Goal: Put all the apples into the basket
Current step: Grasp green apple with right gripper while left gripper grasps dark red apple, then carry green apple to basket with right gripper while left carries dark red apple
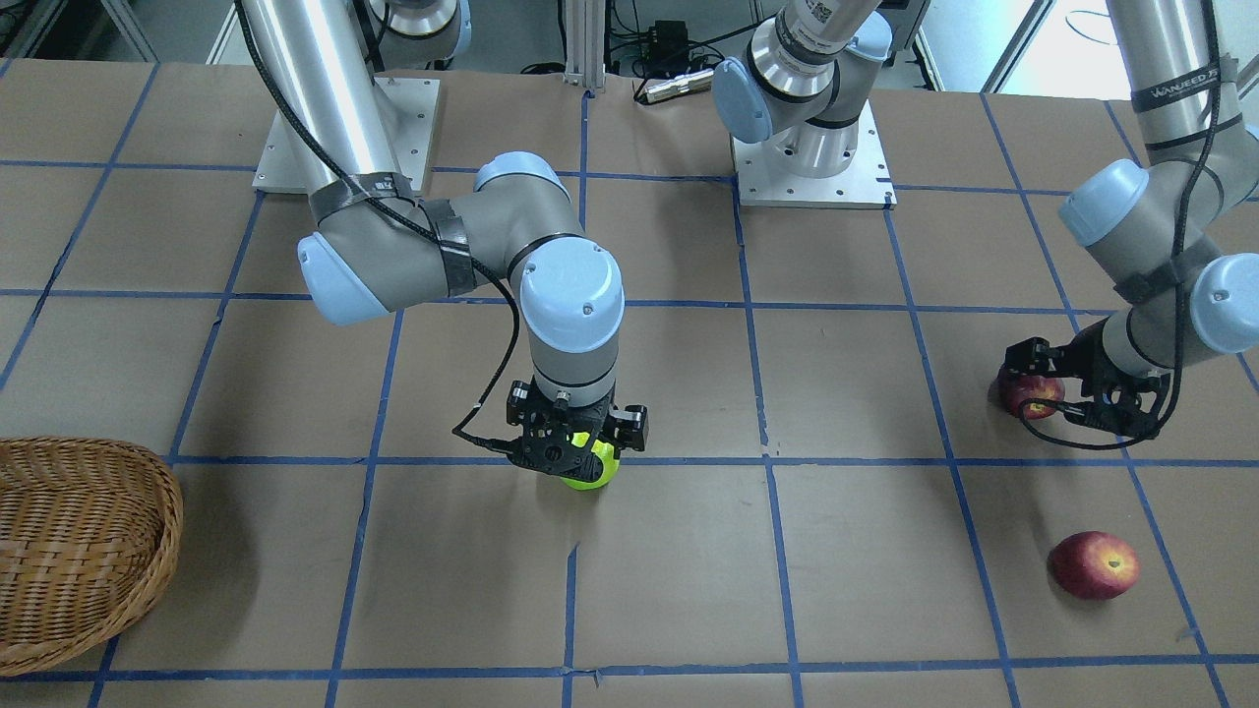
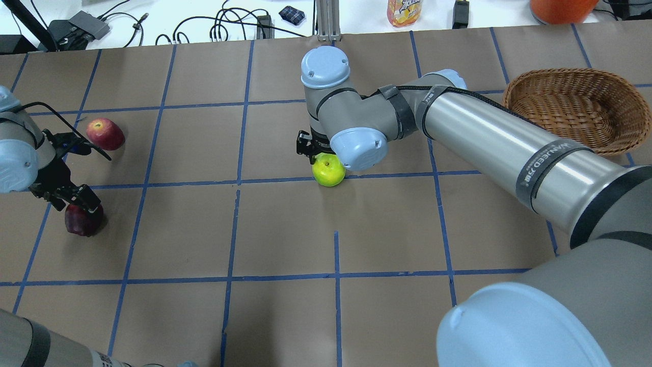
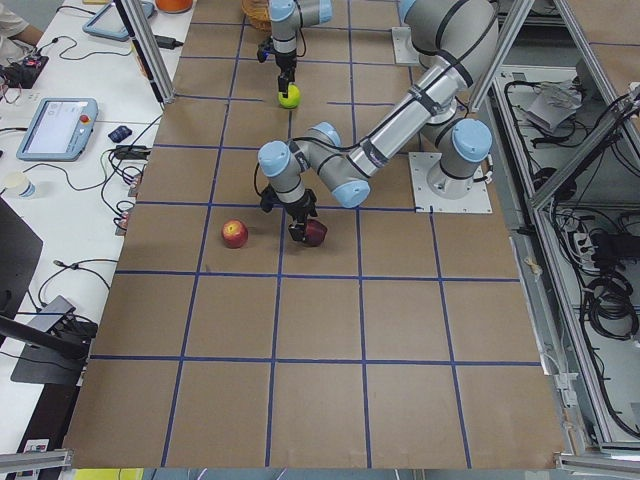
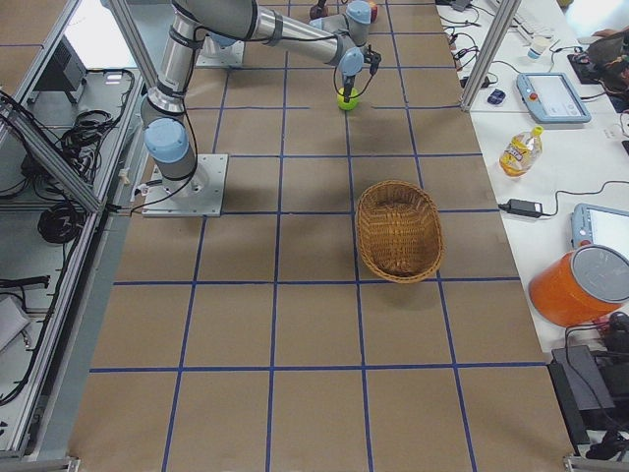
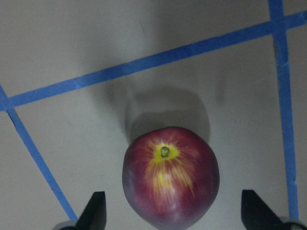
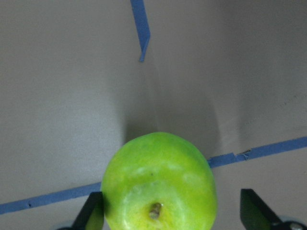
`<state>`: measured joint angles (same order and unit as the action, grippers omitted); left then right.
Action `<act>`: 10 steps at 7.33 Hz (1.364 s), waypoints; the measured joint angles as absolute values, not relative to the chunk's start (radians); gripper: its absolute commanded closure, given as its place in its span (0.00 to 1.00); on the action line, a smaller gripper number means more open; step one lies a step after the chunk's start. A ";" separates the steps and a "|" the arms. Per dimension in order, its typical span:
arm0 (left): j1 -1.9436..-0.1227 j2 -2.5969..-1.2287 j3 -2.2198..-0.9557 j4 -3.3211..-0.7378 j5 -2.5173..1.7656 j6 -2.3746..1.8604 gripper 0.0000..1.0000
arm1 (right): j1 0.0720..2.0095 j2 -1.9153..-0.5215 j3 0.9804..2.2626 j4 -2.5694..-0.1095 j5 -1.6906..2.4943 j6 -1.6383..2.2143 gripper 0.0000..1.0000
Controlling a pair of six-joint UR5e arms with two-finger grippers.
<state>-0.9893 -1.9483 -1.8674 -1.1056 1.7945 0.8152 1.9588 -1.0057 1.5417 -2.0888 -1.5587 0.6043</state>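
Observation:
A dark red apple (image 5: 170, 177) with yellow streaks at its stem rests on the table, between the fingers of my left gripper (image 5: 172, 211). That gripper is open, with a gap on each side of the apple. In the overhead view this apple (image 2: 81, 220) lies at the far left. A second red apple (image 2: 105, 133) lies loose a little beyond it. At mid-table my right gripper (image 6: 172, 211) is open around the lime-green apple (image 6: 158, 182). Its left finger sits close against the apple and its right finger stands apart. The wicker basket (image 2: 514, 89) holds nothing and stands far right.
The table is covered in brown paper with a grid of blue tape. The arms' base plates (image 1: 811, 167) stand at the robot's edge. Cables, a bottle (image 2: 405, 11) and an orange container lie on the white bench beyond the far edge.

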 measured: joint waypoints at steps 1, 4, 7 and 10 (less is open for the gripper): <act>-0.988 -1.965 -1.874 -1.104 1.796 0.815 0.07 | 1.959 -0.998 1.542 -2.089 -1.552 0.600 0.00; -0.987 -1.986 -1.878 -1.093 1.799 0.814 0.74 | 1.959 -0.991 1.535 -2.089 -1.533 0.587 0.00; -1.054 -1.956 -1.869 -1.101 1.777 0.692 0.77 | 1.958 -0.988 1.502 -2.052 -1.524 0.586 0.00; -1.246 -1.917 -1.858 -1.133 1.691 0.355 0.78 | 1.959 -0.977 1.505 -2.039 -1.528 0.584 0.38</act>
<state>-1.2463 -1.9168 -1.8579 -1.1325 1.6910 0.3554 1.9587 -0.9767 1.5052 -2.0395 -1.5282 0.5841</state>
